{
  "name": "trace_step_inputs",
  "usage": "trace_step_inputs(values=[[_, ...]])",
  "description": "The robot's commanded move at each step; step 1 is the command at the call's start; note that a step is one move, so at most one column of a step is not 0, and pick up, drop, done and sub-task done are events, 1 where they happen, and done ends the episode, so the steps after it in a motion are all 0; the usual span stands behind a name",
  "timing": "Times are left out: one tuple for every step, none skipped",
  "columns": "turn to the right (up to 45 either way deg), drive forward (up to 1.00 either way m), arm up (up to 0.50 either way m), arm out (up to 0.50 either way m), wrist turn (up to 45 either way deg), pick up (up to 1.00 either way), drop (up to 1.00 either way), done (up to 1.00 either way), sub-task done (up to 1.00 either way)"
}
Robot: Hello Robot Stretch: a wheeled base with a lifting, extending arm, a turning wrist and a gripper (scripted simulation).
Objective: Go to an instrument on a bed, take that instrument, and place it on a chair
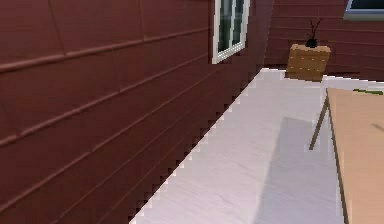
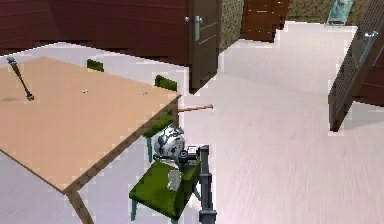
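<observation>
In the arm side view the arm (image 2: 205,185) rises from the bottom edge. My gripper (image 2: 163,150) is at its far end, left of the white marker squares (image 2: 173,140). It stands over a green chair (image 2: 158,187) clear of the right side of a wooden table (image 2: 70,120). A thin reddish-brown stick with a pale tip (image 2: 197,106) shows just past the gripper, against the pale floor. I cannot tell whether the gripper holds anything.
Two more green chair backs (image 2: 165,83) (image 2: 94,65) stand along the table's far side. A dark candlestick-like object stands on the table. Dark doors (image 2: 203,40) (image 2: 355,70) flank open pale floor. In the forward view a red wall (image 1: 100,100) runs along the left, a dresser (image 1: 307,62) stands far ahead and a table (image 1: 360,140) is at the right.
</observation>
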Motion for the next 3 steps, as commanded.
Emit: trace_step_inputs(values=[[0.0, 0.0, 0.0, 0.0, 0.0, 0.0, 1.0, 0.0, 0.0], [0.0, 0.0, 0.1, 0.0, 0.0, 0.0, 0.0, 0.0, 0.0], [0.0, 0.0, 0.0, -0.08, 0.0, 0.0, 0.0, 0.0, 0.0]])
